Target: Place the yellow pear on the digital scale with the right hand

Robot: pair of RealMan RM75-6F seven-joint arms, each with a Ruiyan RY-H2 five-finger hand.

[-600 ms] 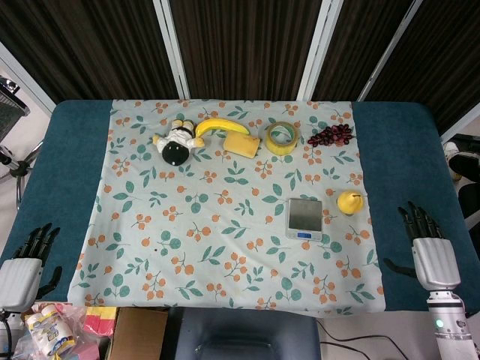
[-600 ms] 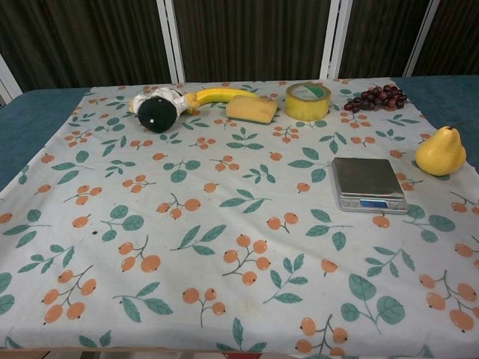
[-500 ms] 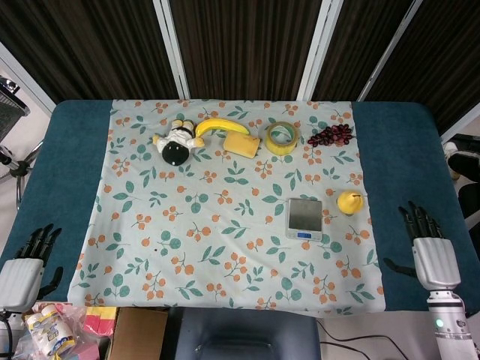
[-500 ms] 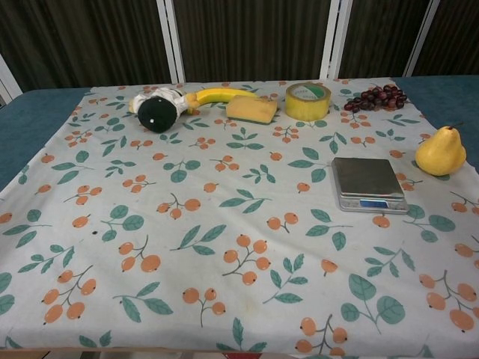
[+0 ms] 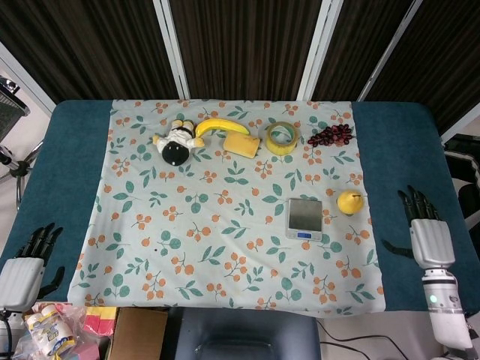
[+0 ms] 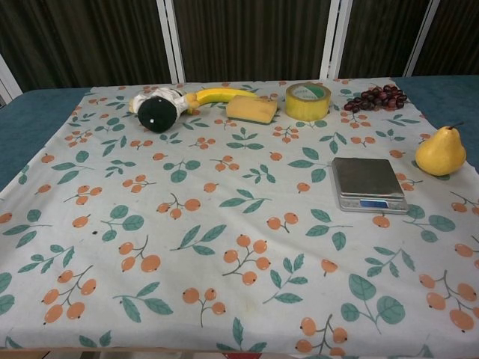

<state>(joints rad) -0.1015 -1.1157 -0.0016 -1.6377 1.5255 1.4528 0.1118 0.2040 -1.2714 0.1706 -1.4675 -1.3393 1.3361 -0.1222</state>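
The yellow pear stands upright on the floral cloth, just right of the silver digital scale, whose platform is bare. My right hand hovers over the blue table edge, right of the pear and nearer me, fingers spread and holding nothing. My left hand hovers at the near left corner, fingers apart and empty. Neither hand shows in the chest view.
Along the far side lie a black-and-white plush toy, a banana, a yellow sponge, a tape roll and dark grapes. A cardboard box and a bag of items sit below the near edge.
My right hand has shifted slightly forward toward the pear's side. The left hand and all objects stay put.
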